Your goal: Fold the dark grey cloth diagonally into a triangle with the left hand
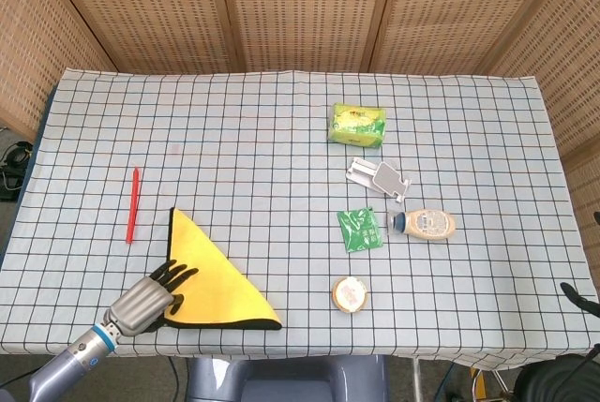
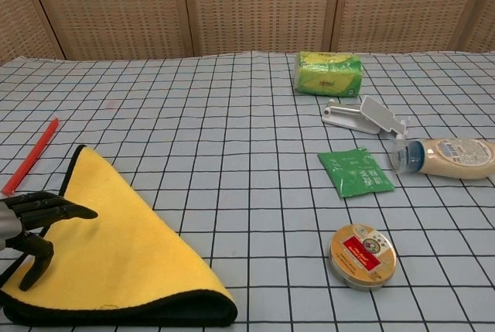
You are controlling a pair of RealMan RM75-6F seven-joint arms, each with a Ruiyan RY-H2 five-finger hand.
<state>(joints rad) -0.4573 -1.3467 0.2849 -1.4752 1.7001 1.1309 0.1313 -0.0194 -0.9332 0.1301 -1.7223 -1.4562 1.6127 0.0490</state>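
The cloth [image 1: 216, 280] [image 2: 124, 258] lies near the table's front left as a triangle, yellow side up with a dark grey edge showing along its front and left borders. My left hand [image 1: 150, 293] [image 2: 31, 220] is at the cloth's front-left corner, fingers spread and curved over the yellow surface, holding nothing that I can see. My right hand shows partly at the right edge of the head view.
A red pen [image 1: 133, 205] [image 2: 29, 155] lies left of the cloth. To the right are a round tin [image 1: 350, 294] [image 2: 363, 256], a green sachet [image 1: 360, 230], a lying bottle [image 1: 425, 225], a grey clip [image 1: 379, 178] and a green tissue pack [image 1: 358, 125].
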